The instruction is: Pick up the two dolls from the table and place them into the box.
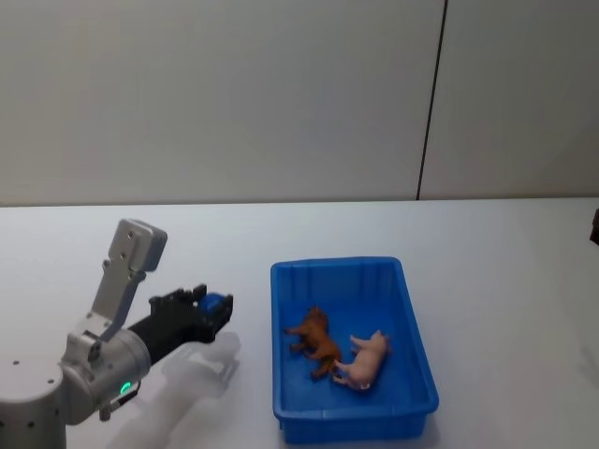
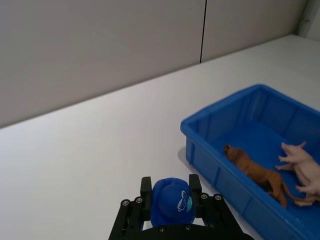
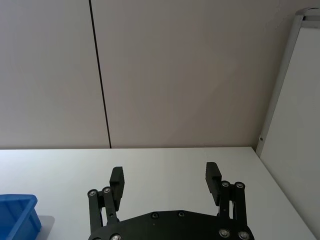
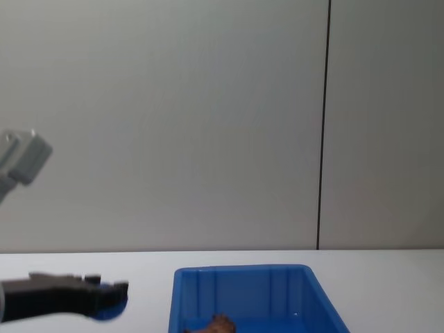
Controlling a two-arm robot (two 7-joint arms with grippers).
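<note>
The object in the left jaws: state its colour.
Blue, with a small pale marking; clearest in the left wrist view.

My left gripper (image 4: pixel 114 294) enters from the left edge, clamped on a blue object (image 4: pixel 109 307). The box (image 4: pixel 243 291) sits to its right on the table (image 4: pixel 388 284), well apart. A brown toy animal (image 4: pixel 216 324) lies inside.
</note>
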